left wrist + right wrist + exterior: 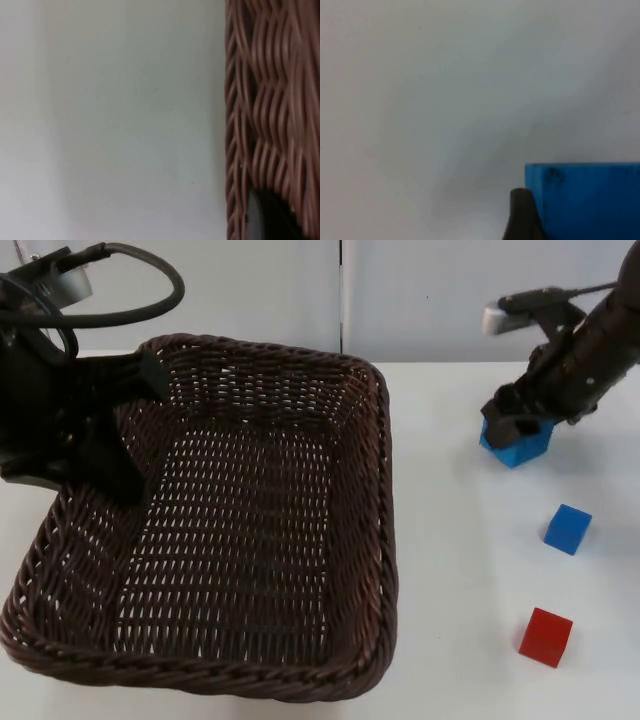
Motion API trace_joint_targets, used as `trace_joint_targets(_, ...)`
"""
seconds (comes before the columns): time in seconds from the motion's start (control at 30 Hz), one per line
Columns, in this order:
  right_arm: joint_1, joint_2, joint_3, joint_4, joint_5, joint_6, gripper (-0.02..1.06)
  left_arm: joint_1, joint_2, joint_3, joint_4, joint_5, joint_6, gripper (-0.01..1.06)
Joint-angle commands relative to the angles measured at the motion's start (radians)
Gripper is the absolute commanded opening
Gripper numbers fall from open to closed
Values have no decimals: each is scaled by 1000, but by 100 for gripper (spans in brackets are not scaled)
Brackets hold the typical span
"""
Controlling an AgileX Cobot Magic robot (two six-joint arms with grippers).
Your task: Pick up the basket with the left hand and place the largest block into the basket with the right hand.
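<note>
1. The brown wicker basket is in the grip of the left gripper, whose fingers close on its upper-left rim; the near edge looks tilted toward the camera, so I judge it already raised off the white table, though I cannot say by how much
2. In the left wrist view the woven basket wall runs beside a black fingertip, with bare table alongside, which fits a hold on the rim
3. The right gripper sits down over the large blue block, far from the camera on the right side of the table, well apart from the basket
4. In the right wrist view one dark fingertip lies against the side of the large blue block; I judge the fingers narrowed around it, but whether it has left the table I cannot tell
5. A smaller blue block and a red block lie nearer the camera on the table, apart from each other and untouched; the one under the gripper looks the largest
6. Done: basket taken up; block reached and seemingly gripped. Left: lift the block, carry it leftward over the rim, release it inside
7. Pose: the left arm enters from the upper left corner, angled down onto the rim; the right arm slants down from the upper right, gripper pointing at the table
</note>
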Motion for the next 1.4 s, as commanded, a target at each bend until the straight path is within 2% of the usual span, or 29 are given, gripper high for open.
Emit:
trace_joint_targets(0.0,6,-78,-7,-2,54,-4,0,0,-14,0,-32,-15,-2,0)
trace_joint_targets(0.03,6,-78,-7,-2,54,-4,0,0,-14,0,-32,-15,-2,0)
trace_joint_targets(0.37,6,-315,-7,-5,282,-4,0,0,-14,0,-28,-17,-2,0)
trace_joint_targets(0.67,6,-439,1,-16,377,24,0,0,-14,0,-21,-17,-2,0)
trace_joint_targets(1.07,6,-607,137,-28,351,70,0,0,-14,0,-20,-17,-2,0)
trace_joint_targets(1.37,24,-649,149,-23,357,111,0,0,-14,0,-22,-17,-2,0)
